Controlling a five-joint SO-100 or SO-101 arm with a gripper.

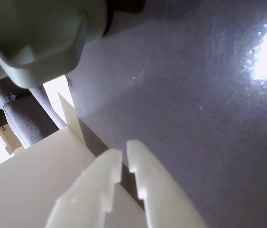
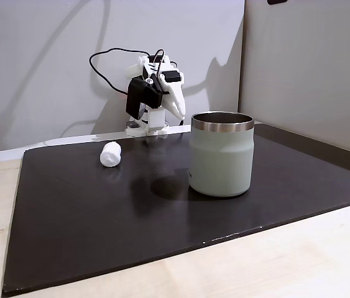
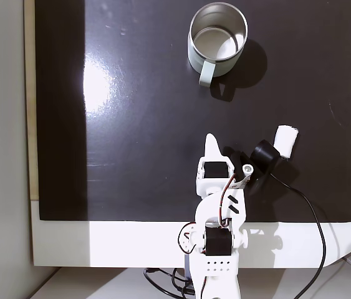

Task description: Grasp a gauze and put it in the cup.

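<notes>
- The gripper (image 1: pixel 124 159) has its white fingers together with nothing between them, above the dark mat (image 3: pixel 131 124).
- The gauze (image 2: pixel 110 154) lies on its side on the mat, left of the cup (image 2: pixel 221 155) in a fixed view, well apart.
- The cup stands upright.

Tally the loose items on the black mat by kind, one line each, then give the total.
Gauze roll: 1
Cup: 1
Total: 2
</notes>
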